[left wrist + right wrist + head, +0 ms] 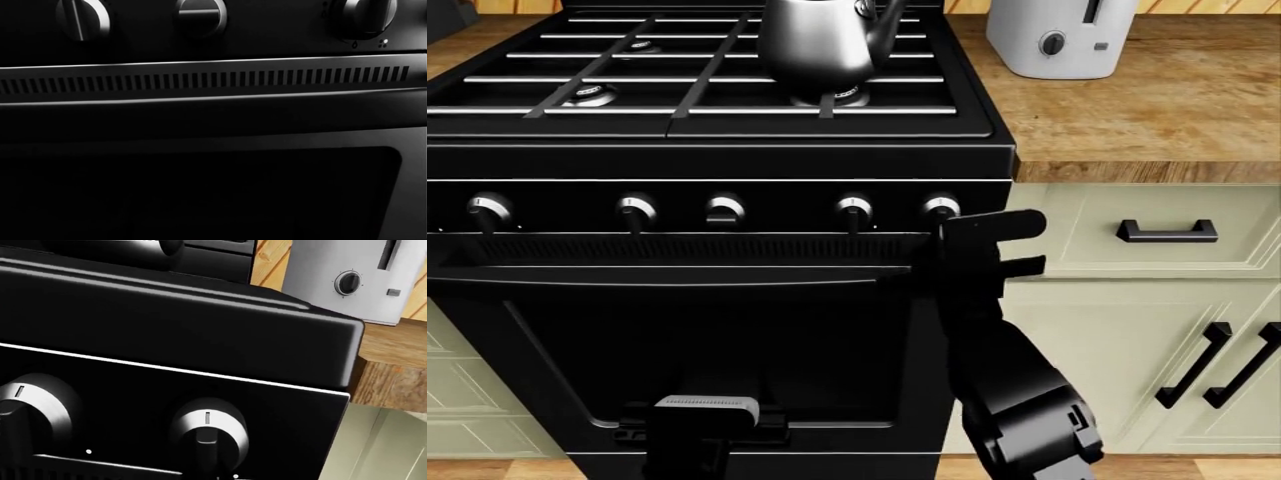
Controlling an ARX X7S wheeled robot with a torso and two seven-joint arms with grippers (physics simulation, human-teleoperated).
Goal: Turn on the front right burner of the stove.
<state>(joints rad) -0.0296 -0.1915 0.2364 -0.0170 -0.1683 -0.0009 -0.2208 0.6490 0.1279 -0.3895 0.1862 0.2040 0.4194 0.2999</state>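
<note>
Stove [714,150] body is finished in glossy black, edges catching highlights; grates [694,60] are seen as matt black bars. Knobs [854,208] are faced in brushed silvery metal. Kettle [817,40] is rendered as polished, mirror-like metal. Tabletop [1148,110] is shown as grained wood. Toaster [1061,35] is given a smooth light satin shell. Cabinets [1121,290] are painted matt cream, with black handles [1166,232].

Shiny steel kettle [817,42] standing on the grate bars, spout toward the white toaster [1060,35]. Toaster on the wooden table [1148,110], dial facing forward. Cream cabinets [1121,330] below, with black handles [1166,232]. Possibly more wood panelling behind the toaster; too cropped to tell.
</note>
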